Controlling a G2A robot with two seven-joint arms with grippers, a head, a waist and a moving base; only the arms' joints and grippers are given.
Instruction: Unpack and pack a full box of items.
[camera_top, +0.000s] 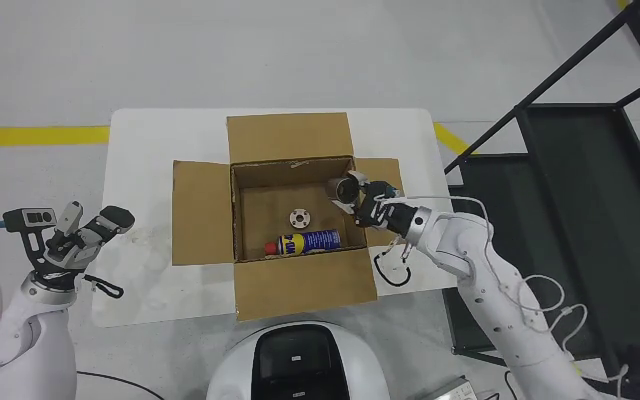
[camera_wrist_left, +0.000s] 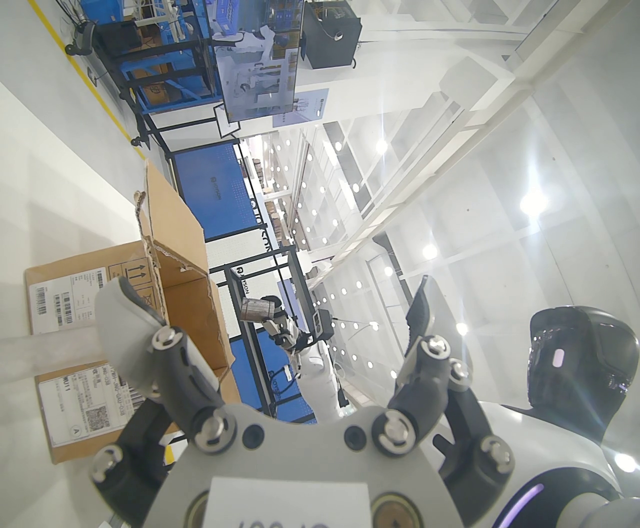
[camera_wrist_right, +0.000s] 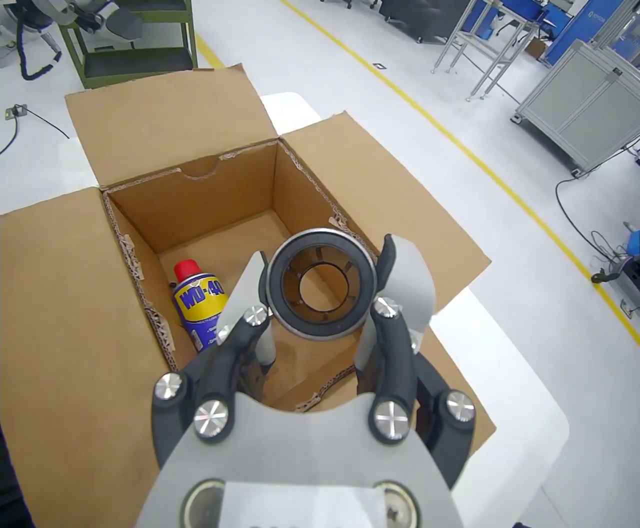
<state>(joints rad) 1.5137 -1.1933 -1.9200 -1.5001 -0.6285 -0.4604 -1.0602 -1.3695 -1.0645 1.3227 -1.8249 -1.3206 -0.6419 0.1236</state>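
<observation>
Box (camera_top: 200, 212) sits open mid-tabletop, with a can (camera_top: 310, 241) at its 6 o'clock wall and a disc (camera_top: 298, 215) near centre. The right gripper (camera_wrist_right: 322, 270) has its fingers pinching a ring (camera_wrist_right: 274, 285) above the 3 o'clock rim. The left gripper (camera_top: 92, 222) hangs at 9 o'clock, fingers spread. I cannot tell whether the ring is coming out or going in. Either way, the next move calls for a steady carry and a free set-down spot.

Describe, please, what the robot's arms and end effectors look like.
The left arm and right arm have glossy white shells; thin white cables trail along the right one. The left end effector and right end effector match: grey metal base plate with white label, black linkages with silver screw heads, two curved pale-grey fingers lined black.
</observation>
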